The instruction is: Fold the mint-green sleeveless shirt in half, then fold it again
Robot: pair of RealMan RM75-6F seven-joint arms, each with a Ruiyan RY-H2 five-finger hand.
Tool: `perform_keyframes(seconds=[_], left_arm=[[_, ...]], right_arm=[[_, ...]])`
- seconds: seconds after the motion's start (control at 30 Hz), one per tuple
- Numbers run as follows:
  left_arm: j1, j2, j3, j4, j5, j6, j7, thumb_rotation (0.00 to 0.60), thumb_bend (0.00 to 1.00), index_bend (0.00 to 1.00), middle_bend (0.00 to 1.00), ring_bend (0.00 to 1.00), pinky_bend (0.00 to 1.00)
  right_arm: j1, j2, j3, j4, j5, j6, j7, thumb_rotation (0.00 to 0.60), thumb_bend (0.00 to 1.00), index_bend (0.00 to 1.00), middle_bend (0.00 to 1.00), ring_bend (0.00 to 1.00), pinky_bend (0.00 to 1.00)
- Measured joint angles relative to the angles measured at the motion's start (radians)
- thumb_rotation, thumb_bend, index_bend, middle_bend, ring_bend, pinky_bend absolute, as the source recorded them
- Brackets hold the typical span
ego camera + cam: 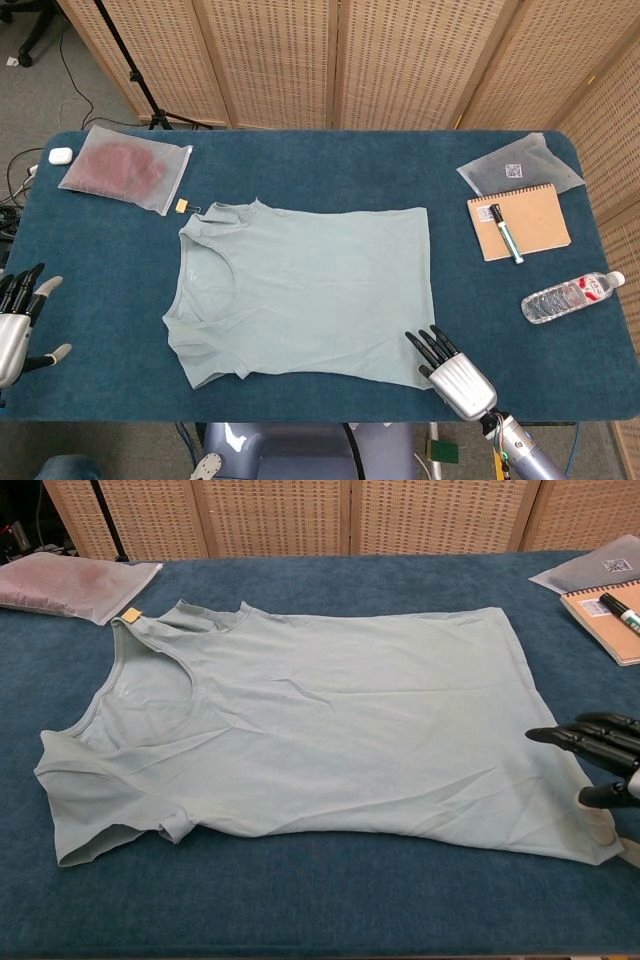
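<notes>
A dark blue table (pixel 330 165) holds a mint-green sleeveless shirt (pixel 305 292) lying flat and unfolded at its centre. The right hand (pixel 448 368), fingers spread, rests on the shirt's near hem corner. The left hand (pixel 18 320), fingers spread and empty, hovers well left of the shirt.

Matt cloth shirt (pixel 310 290) lies on a napped blue table cover (pixel 330 170).
</notes>
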Motion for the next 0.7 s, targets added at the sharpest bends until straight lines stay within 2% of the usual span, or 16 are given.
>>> perform_keyframes(seconds=[0.17,0.3,0.5,0.7], left_arm=[[-0.006,-0.003,0.009,0.009,0.026,-0.005,-0.005,0.6,0.0,0.0,0.0,0.0,0.0],[-0.02,-0.022,0.024,0.059,0.096,-0.001,-0.021,0.6,0.0,0.03,0.0,0.0,0.0],[-0.05,-0.089,0.053,0.226,0.224,0.024,-0.077,0.6,0.0,0.27,0.0,0.0,0.0],[-0.09,-0.199,0.098,0.458,0.369,0.086,-0.19,0.6,0.02,0.42,0.0,0.0,0.0]], right_arm=[[0.001,-0.005,-0.001,0.009,0.003,0.007,0.018,0.6,0.49,0.66,0.0,0.0,0.0],[0.002,-0.005,-0.002,0.01,0.005,0.01,0.029,0.6,0.49,0.66,0.0,0.0,0.0],[0.005,-0.001,-0.005,0.006,0.011,0.011,0.038,0.6,0.49,0.66,0.0,0.0,0.0],[0.007,0.006,-0.005,-0.002,0.016,0.014,0.054,0.6,0.49,0.66,0.0,0.0,0.0]])
